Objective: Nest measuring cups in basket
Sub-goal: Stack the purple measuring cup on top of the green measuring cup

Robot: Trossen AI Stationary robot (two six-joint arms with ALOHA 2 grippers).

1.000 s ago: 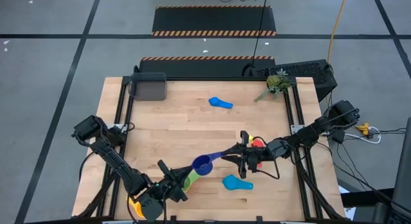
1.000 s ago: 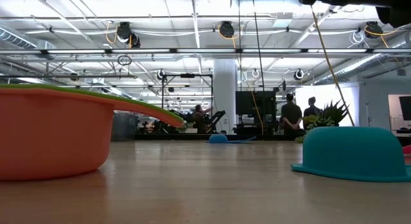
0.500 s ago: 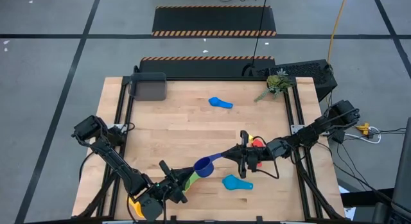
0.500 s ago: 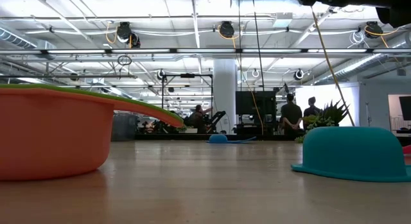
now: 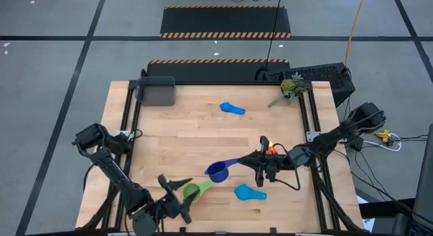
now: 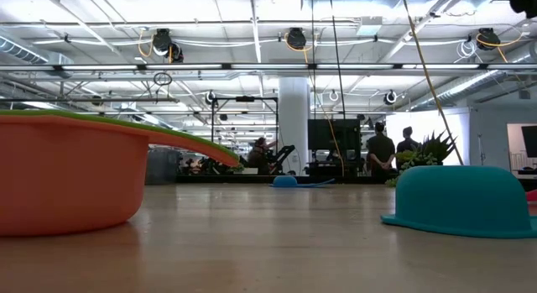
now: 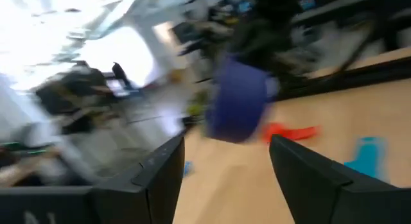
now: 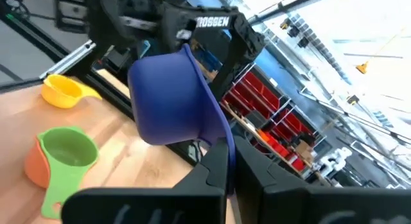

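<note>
Wooden table with black rails along its sides, seen from above. Lying directly on it: a dark grey basket at the far left corner; a green plant sprig at the far right corner; a light blue cup between them; a second light blue cup resting mouth-down near the front edge; a green cup sitting inside an orange cup; a red cup toward the right side.

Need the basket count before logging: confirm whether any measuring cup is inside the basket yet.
No. In the high view the basket sits at the table's far left corner with nothing inside.
</note>
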